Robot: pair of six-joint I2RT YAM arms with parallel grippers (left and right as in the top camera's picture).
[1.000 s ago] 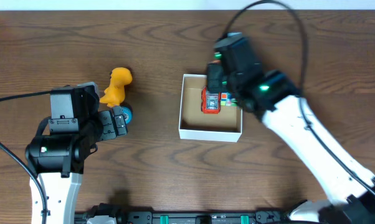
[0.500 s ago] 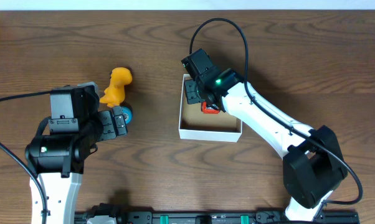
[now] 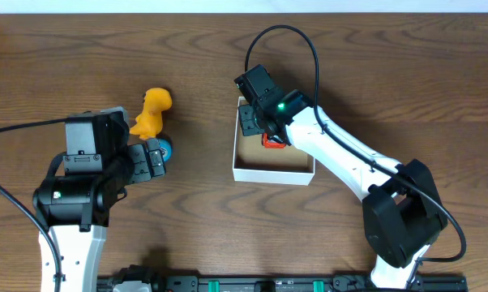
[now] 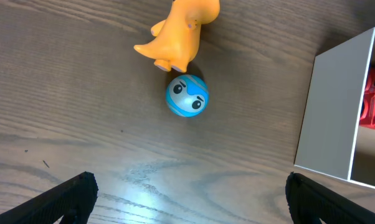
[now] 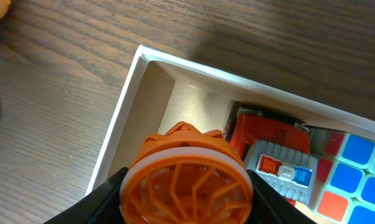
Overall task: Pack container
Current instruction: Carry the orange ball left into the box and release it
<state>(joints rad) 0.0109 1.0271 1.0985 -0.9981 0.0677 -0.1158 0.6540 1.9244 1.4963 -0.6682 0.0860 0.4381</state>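
The container (image 3: 273,172), a shallow white-walled box with a brown inside, sits mid-table. My right gripper (image 3: 252,120) hangs over its far left corner, shut on a round orange toy with a white ring (image 5: 186,180). In the overhead view the gripper hides this toy. Inside the container (image 5: 122,118) lie a red toy car (image 5: 268,132), a grey piece with red and blue marks (image 5: 286,171) and a colour cube (image 5: 356,165). My left gripper (image 4: 194,199) stands open above bare wood, short of a blue ball with a face (image 4: 187,96) and a yellow dinosaur (image 4: 181,31).
In the overhead view the dinosaur (image 3: 152,112) and the blue ball (image 3: 164,148) lie left of the container, close by my left gripper (image 3: 152,158). The container's white wall (image 4: 331,118) shows at the right of the left wrist view.
The right arm has come down from high over the container to its far left corner, still holding the orange toy. The left arm, ball and dinosaur have not moved.
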